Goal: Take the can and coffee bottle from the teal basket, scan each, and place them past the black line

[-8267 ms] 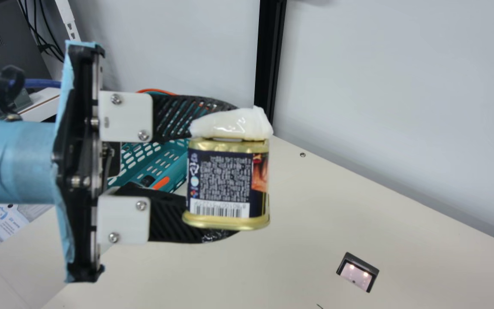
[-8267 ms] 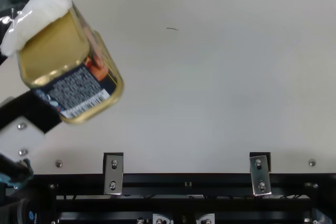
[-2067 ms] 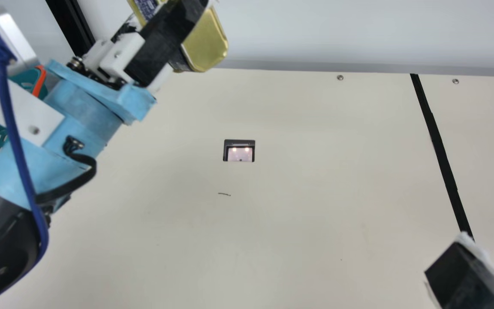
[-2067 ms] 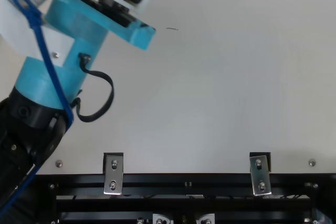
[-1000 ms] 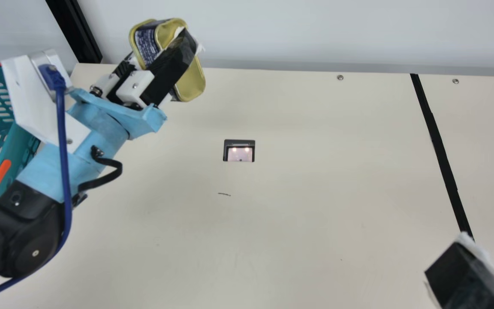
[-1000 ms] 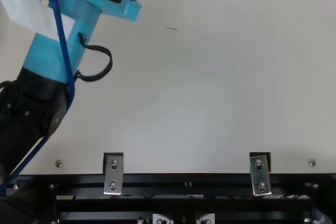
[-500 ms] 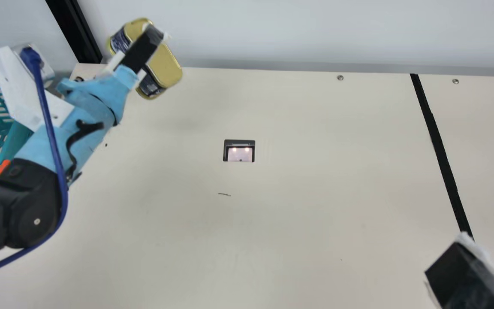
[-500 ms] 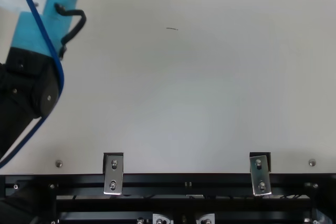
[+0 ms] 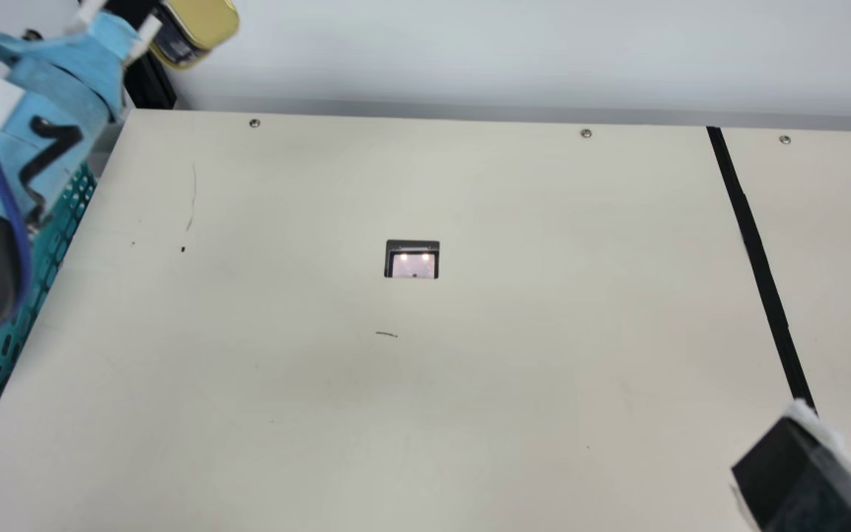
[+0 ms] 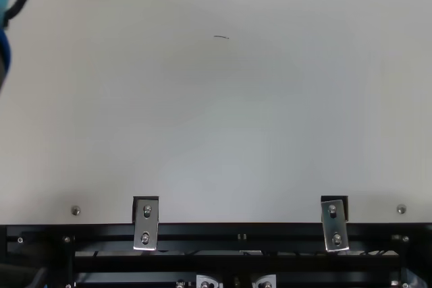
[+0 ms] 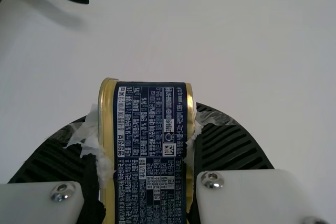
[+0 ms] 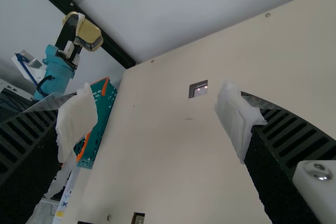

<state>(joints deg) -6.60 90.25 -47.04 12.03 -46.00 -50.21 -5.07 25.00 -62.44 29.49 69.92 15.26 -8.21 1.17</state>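
And it's the left gripper with the can, jaws clamped firmly across it, carrying it up in the air beyond the table's far left corner! Look at the tilt: in the main view one gold end faces us, turned toward the table's right edge, and its long axis slants, high on the left, low on the right, crosswise to the jaws. From the left wrist view, the dark, printed side faces the camera, and the two gold rims sit against the jaws, so the line from end to end runs jaw to jaw. And here's the change: half a second ago the can is over that far left corner; now it is higher and farther out to the left, the arm swinging away with it and baring the table's left edge, the teal basket beside it. Over at the near right corner, the right gripper holds its spot, its jaws spread apart with nothing between them. The lit scanner and the black line stay put.
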